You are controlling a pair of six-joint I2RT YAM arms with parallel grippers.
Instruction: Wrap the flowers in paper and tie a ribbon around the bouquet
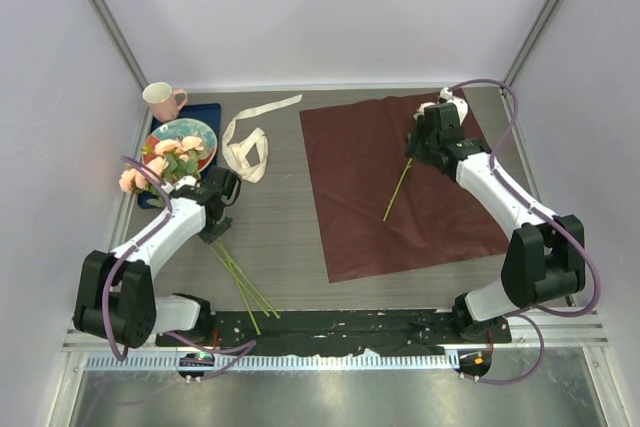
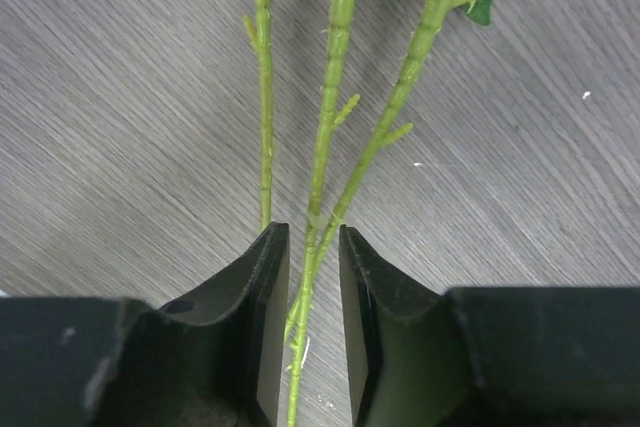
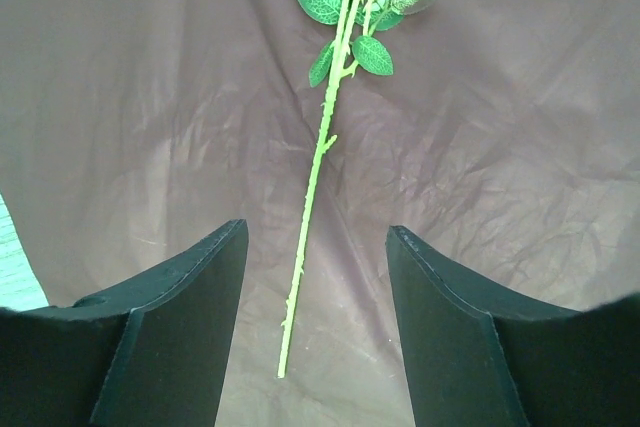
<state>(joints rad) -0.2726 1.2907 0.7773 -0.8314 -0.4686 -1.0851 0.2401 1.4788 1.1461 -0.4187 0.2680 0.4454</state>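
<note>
- The flowers: main bunch sits at the left of the surface. Blooms are over the plate and blue tray, and the stems trail toward the near edge.
- Bunch long axis is diagonal: blooms point far-left, cut ends near-right.
- A lone stem is already on the paper, in its far half. Leafy end points far-right, cut end near-left, so its axis is also diagonal. Its bloom is partly hidden under the right arm in the top view.
- Left pincer: jaws are narrow with two stems between them, and a third stem lies just outside the left jaw. A gap shows beside the stems at the tips, so can't tell if it's clamped yet.
- Right pincer: jaws are spread wide, hovering over the lone stem w/ nothing held.
- Step, by my read: gathering the flowers onto the paper. One stem is placed and the rest aren't moved yet.
- Next move prob. needs the left jaws to close firmly on the stems, then lift and carry them right. They should lie beside the lone stem on the same axis, blooms at the far-right corner.
- Risk: the outside stem may get left behind.
- The ribbon lies loose and looped between tray and paper, untouched. Wrapping and tying are not yet begun.
- A pink mug stands at far left, beyond the tray.
</note>
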